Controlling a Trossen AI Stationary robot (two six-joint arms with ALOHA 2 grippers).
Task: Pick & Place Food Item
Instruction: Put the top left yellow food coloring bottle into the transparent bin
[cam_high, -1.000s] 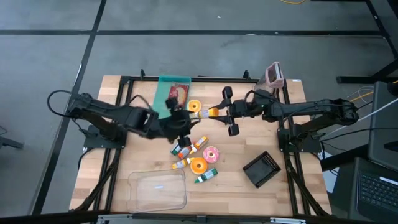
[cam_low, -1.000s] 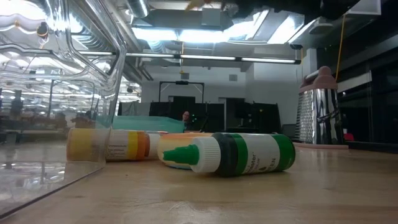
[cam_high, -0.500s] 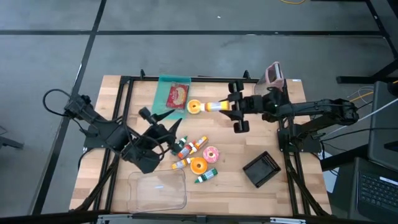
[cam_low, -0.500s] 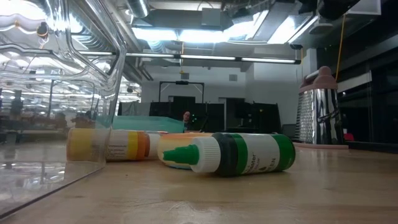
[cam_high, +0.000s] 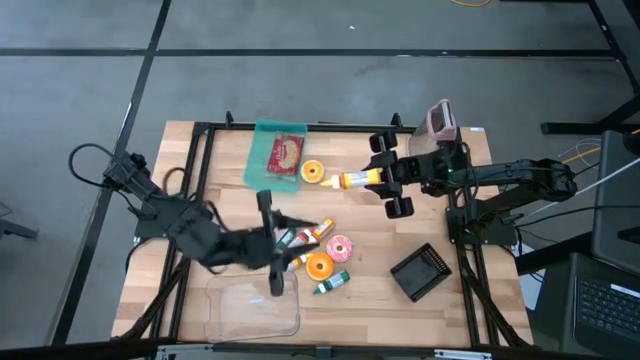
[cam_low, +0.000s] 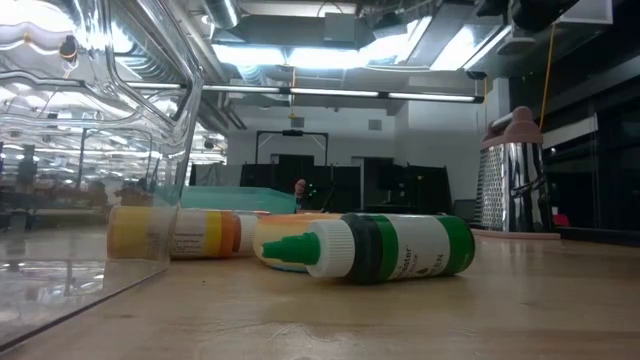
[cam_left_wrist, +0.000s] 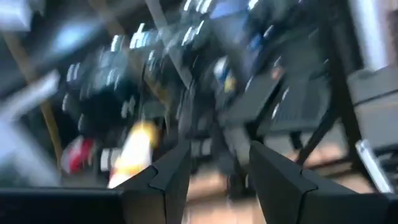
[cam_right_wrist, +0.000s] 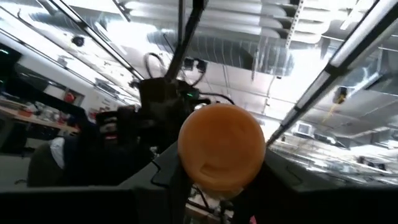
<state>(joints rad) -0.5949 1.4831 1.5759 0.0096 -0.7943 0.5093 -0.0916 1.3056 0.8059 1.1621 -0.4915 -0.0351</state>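
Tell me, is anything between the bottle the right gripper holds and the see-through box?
Yes. The right gripper holds the orange-capped bottle above the table's far side. A cluster of bottles and round items lies between it and the clear container; the left gripper hovers there too.

Wooden counter (cam_high: 440, 300) inside a black frame. Steel box grater (cam_low: 514, 185), pink-topped, upright at the far right corner (cam_high: 439, 119). Black ribbed block (cam_high: 420, 271) lying near the right front. Grey floor (cam_high: 90, 90) all around; laptop keyboard (cam_high: 610, 305) at right edge
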